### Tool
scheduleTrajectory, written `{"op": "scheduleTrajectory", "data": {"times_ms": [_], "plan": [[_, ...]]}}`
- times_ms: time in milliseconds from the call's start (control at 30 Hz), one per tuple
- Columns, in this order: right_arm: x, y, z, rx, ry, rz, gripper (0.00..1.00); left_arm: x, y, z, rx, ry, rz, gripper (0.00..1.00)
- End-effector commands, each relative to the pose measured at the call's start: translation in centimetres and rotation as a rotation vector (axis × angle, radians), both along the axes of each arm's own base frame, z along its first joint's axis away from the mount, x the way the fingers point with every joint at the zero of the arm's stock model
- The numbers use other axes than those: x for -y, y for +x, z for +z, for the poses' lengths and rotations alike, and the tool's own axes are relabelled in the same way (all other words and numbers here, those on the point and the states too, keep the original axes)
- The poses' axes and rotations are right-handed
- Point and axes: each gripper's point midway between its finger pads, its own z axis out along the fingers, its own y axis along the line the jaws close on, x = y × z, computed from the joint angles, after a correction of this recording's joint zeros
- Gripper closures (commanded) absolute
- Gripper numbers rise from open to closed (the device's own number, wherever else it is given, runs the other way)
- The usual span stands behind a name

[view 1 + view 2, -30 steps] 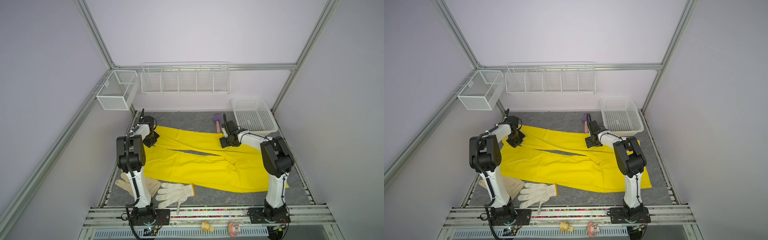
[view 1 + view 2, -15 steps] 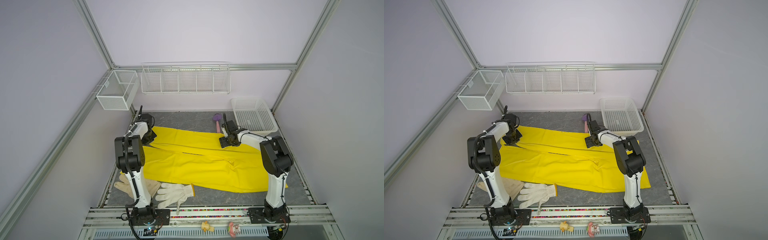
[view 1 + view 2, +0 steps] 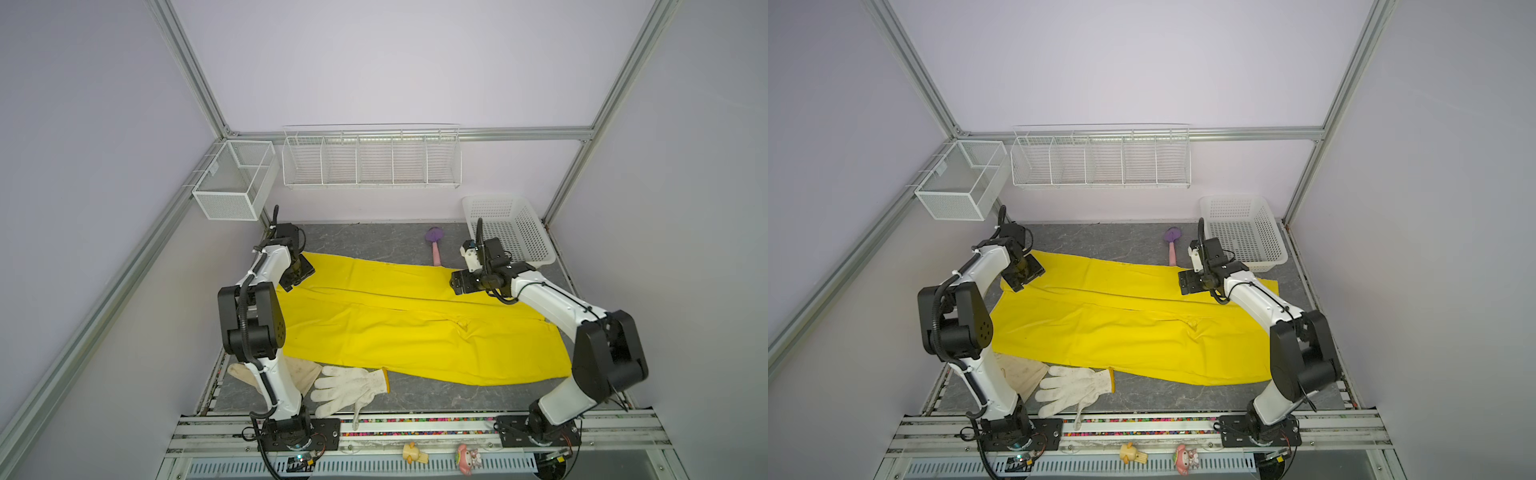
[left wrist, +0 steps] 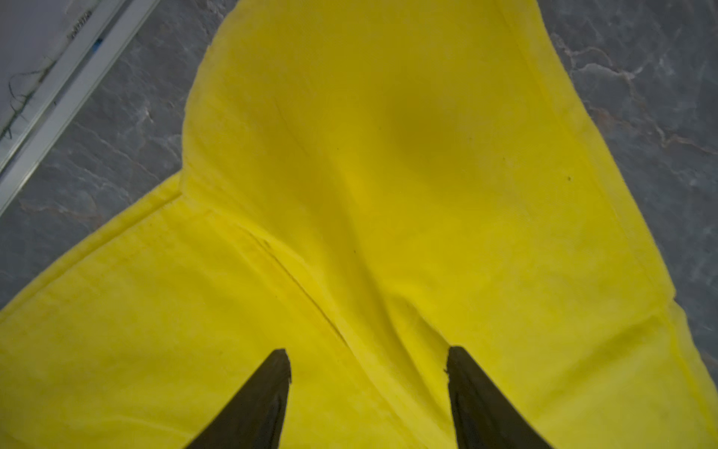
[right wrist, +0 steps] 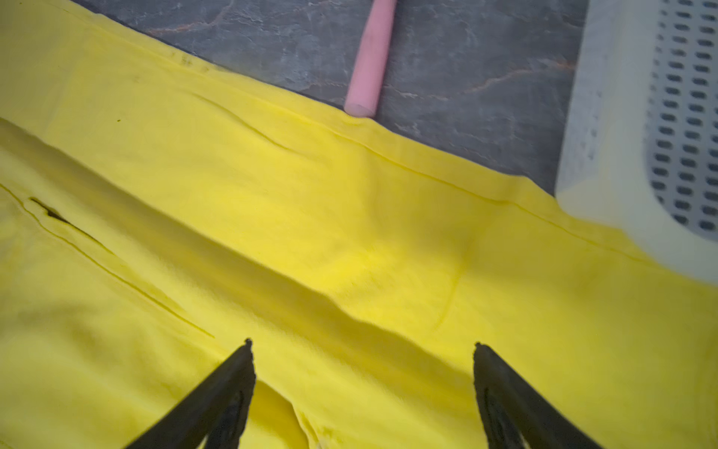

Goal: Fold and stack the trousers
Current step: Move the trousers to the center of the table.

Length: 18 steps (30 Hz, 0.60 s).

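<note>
The trousers (image 3: 415,332) lie spread flat across the middle of the tabletop (image 3: 374,237) in both top views. The legs run toward the left of the frame and the waist end sits at the right, beneath the right arm. Your left end effector (image 4: 369,350) hangs over the far leg's cuff at the upper left of the cloth, jaws apart and gripping nothing. The right end effector (image 5: 363,343) hangs over the hip area near a pocket slit, jaws spread wide and also empty.

Watch for these hazards:

- **Single-layer pinch:** A trouser leg is two layers, so closing from here may catch only the top one. The fold then comes up skewed and the lower layer trails.
- **Far edge:** The cloth touches the end of the pink handle (image 5: 369,58) and runs right up to the corner of the white basket (image 5: 606,136). You cannot tell whether it is pinned under that corner. A pull toward the bottom of the frame could drag the handle along or catch on the basket.
- **Pucker:** One sits near the crotch, right of centre. Fold over it and you press a crease in.
- **Glove:** At the lower left, the knitted glove (image 3: 349,386) lies just beside the near hem, so a fold laid forward may bury it or sweep it off.
</note>
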Motion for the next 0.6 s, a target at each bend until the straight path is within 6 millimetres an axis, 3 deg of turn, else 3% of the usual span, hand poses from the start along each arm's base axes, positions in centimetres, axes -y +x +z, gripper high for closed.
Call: {"op": "scheduleTrajectory", "data": {"times_ms": [0,167,300,567], "plan": [[3.4,-3.6,-0.8,-0.106,0.037,-0.104,0.1,2.4,-2.0,0.0,-0.002,-0.092,-0.022,0.34],[9.4,-6.6,-1.9,-0.168,0.113,-0.325,0.08,4.9,-4.4,-0.8,0.007,-0.173,-0.078,0.29],[13.2,-8.6,-4.6,-0.241,0.19,-0.514,0.09,6.0,-6.1,-1.5,-0.001,-0.211,-0.15,0.27],[17.3,-11.7,-8.6,-0.365,0.256,-0.789,0.13,6.0,-7.4,-1.5,-0.004,-0.197,-0.226,0.24]]}}
